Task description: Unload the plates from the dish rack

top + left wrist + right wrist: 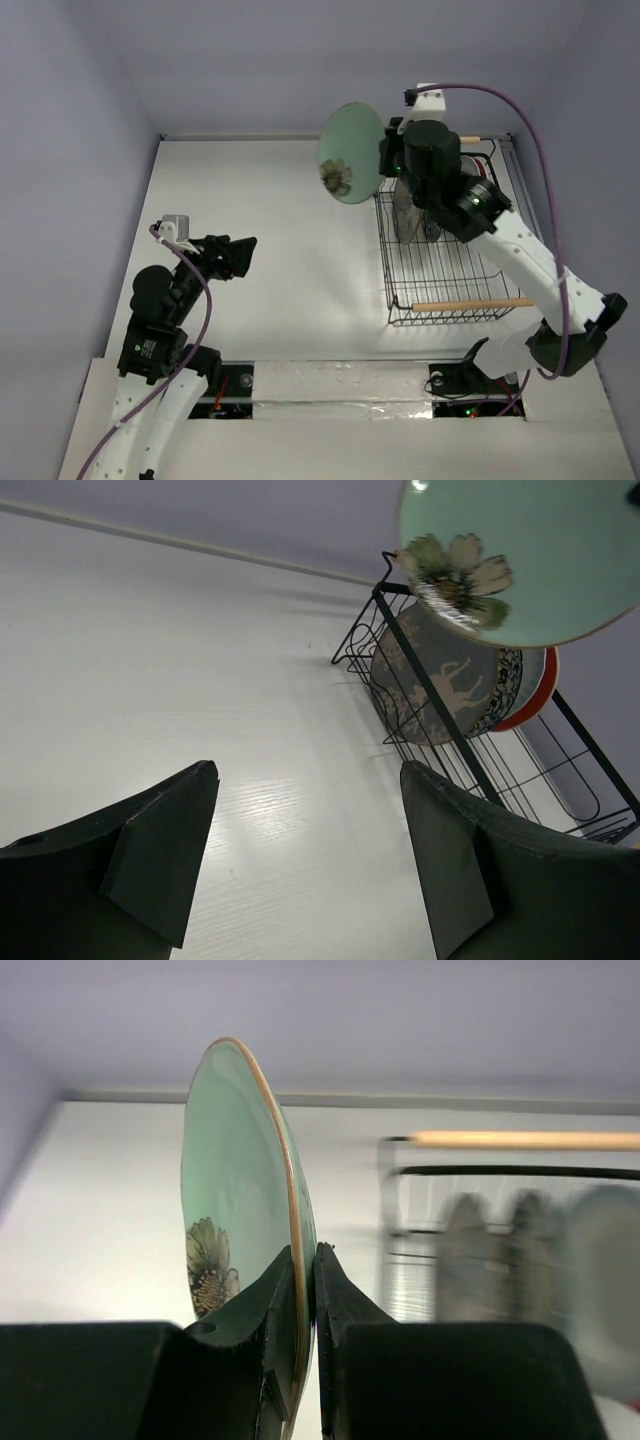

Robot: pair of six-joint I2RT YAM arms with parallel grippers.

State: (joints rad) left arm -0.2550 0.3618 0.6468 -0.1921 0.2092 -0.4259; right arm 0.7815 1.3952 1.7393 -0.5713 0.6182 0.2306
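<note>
My right gripper [305, 1290] is shut on the rim of a mint green plate [235, 1180] with a flower print, holding it on edge. From above, that plate [350, 152] hangs in the air just left of the black wire dish rack [450, 270], at its far end. The left wrist view shows a grey deer plate [440, 685], a blue-patterned plate [510, 675] and a red-rimmed plate [538, 690] standing in the rack [470, 765], below the lifted mint plate [520, 550]. My left gripper [235, 255] is open and empty, low over the table, well left of the rack.
The rack's near wooden handle [470, 303] and far handle [520, 1140] run across its ends. White table [290, 260] lies between the two arms. Grey walls close in the back and sides.
</note>
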